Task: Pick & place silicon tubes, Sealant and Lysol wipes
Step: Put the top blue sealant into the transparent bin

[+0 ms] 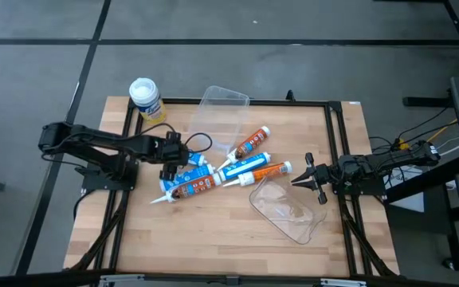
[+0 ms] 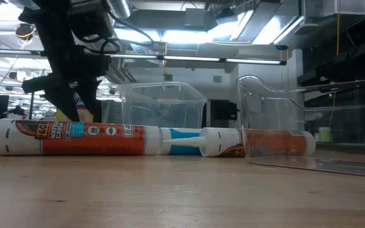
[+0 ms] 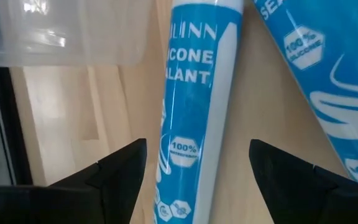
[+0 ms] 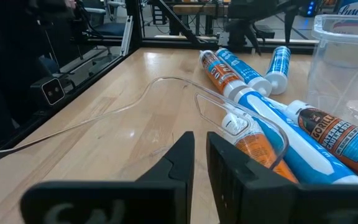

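Observation:
Several sealant and silicone tubes lie in a heap mid-table. They include a blue silicone tube (image 1: 191,169), an orange-and-blue tube (image 1: 188,186), a blue-and-white tube (image 1: 241,166) and two orange tubes (image 1: 266,171), (image 1: 250,142). My left gripper (image 1: 170,163) is open and points down over the blue silicone tube (image 3: 194,93). Its fingers (image 3: 126,162) stand on either side of the tube without touching it. The yellow Lysol wipes canister (image 1: 145,99) stands upright at the far left corner. My right gripper (image 1: 309,177) is shut and empty at the table's right, also seen in the right wrist view (image 4: 201,155).
One clear plastic bin (image 1: 224,102) stands at the far edge. Another clear plastic bin (image 1: 289,209) lies near my right gripper, its rim by one orange tube's body. A black cable (image 1: 200,142) loops by the left wrist. Bare wood lies along the near edge.

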You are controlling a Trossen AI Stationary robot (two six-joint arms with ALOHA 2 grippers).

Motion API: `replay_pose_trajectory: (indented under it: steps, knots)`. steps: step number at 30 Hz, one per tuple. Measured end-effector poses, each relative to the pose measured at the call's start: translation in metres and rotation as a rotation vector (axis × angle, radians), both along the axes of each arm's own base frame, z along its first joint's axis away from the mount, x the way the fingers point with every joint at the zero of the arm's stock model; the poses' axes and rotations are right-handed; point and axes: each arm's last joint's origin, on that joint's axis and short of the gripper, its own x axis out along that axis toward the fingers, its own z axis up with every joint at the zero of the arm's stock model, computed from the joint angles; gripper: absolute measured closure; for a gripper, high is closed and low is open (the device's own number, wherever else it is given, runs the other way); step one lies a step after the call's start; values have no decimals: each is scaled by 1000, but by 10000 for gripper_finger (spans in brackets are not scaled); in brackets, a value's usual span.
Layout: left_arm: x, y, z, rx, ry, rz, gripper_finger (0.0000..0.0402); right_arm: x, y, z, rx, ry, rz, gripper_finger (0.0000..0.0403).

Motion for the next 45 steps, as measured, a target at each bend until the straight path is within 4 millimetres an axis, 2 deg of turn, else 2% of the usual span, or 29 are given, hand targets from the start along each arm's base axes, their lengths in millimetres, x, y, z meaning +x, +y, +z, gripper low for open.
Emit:
replay_pose_trajectory:
  steps: [6,12,24,36,45]
  knots:
    - [3,8,-8,-3,-2,7,121,0,0,0,1,0,0,357]
    - [-3,9,-23,-16,8,6,121,0,0,0,1,0,0,357]
    - [-12,17,-41,6,-11,43,121,0,0,0,0,0,0,357]
    - [-11,19,-45,-172,-71,128,124,0,0,0,0,0,0,357]
    - [-11,19,-45,-220,-104,215,157,0,0,0,0,0,0,357]
